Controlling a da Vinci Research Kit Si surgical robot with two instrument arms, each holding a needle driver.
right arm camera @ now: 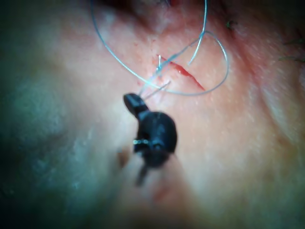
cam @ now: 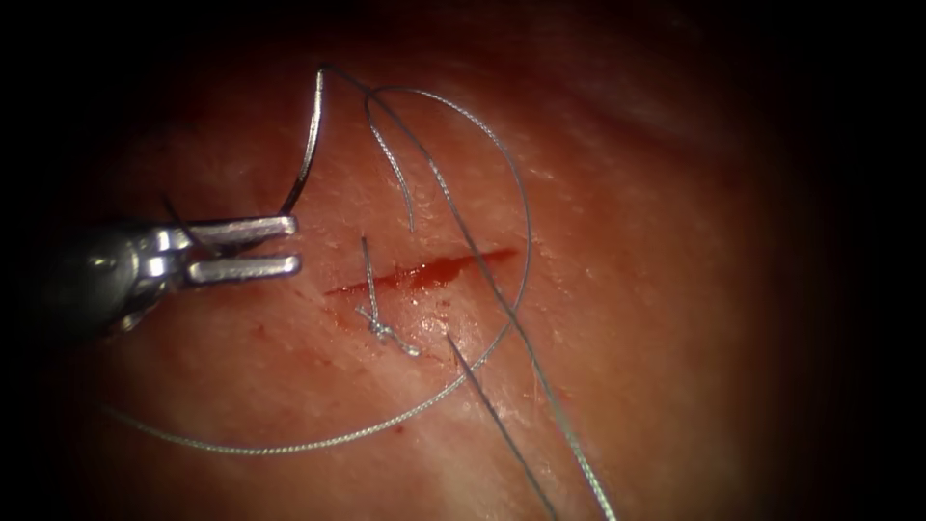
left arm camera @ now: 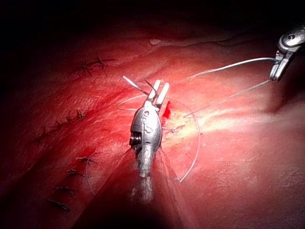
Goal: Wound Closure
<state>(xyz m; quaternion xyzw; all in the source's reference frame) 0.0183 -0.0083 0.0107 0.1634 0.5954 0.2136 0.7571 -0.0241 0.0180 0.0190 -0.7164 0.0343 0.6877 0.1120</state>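
The tissue [cam: 675, 289] is the biggest thing, pink and wet. A short cut [cam: 424, 273] runs across its middle, with red fluid [cam: 444, 270] in it. In the left wrist view, rows of old stitches [left arm camera: 71, 119] sit on the tissue, well away from the cut.

The left tool [cam: 289, 246] comes in on the left side of the cut. Its two jaws are spread a little, and the needle [cam: 311, 145] runs down into the gap between them near its lower end. They pinch it. The needle curves up from the jaws, out in the air, not in the tissue.

The right tool [left arm camera: 277, 71] is seen in the left wrist view, far from the cut, with its jaws pressed on the thread [cam: 526, 232]. The thread goes from the top of the needle and makes big loops over the cut. A small knot [cam: 386, 331] with a short end sits just below the cut
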